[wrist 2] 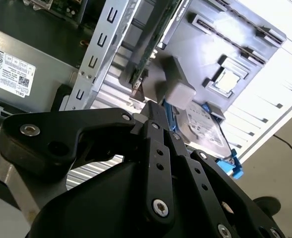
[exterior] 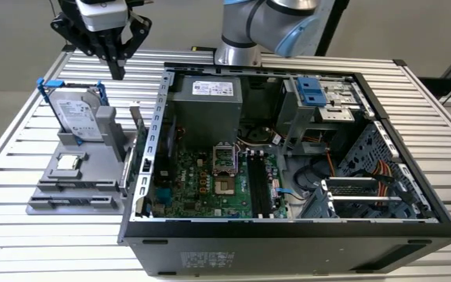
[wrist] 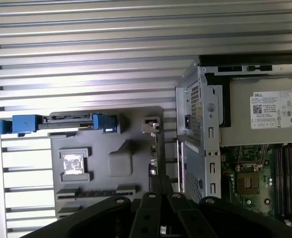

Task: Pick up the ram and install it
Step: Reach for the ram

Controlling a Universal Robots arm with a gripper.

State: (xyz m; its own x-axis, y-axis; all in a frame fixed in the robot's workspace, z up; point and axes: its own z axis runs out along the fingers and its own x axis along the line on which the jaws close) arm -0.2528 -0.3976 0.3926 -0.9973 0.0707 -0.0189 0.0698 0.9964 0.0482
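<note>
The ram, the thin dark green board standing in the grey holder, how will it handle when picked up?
The thin dark green circuit-board ram looks flat and rigid, so probably stiff and light. It stands on its narrow edge in the grey plastic holder, so a sideways nudge might tip it. So thin, it may be fragile.

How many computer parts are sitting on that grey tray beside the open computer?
5: a hard drive standing upright in a blue frame, a small square chip lying flat, two thin memory sticks standing on edge, and a green expansion card standing upright. None looks hidden.
</note>
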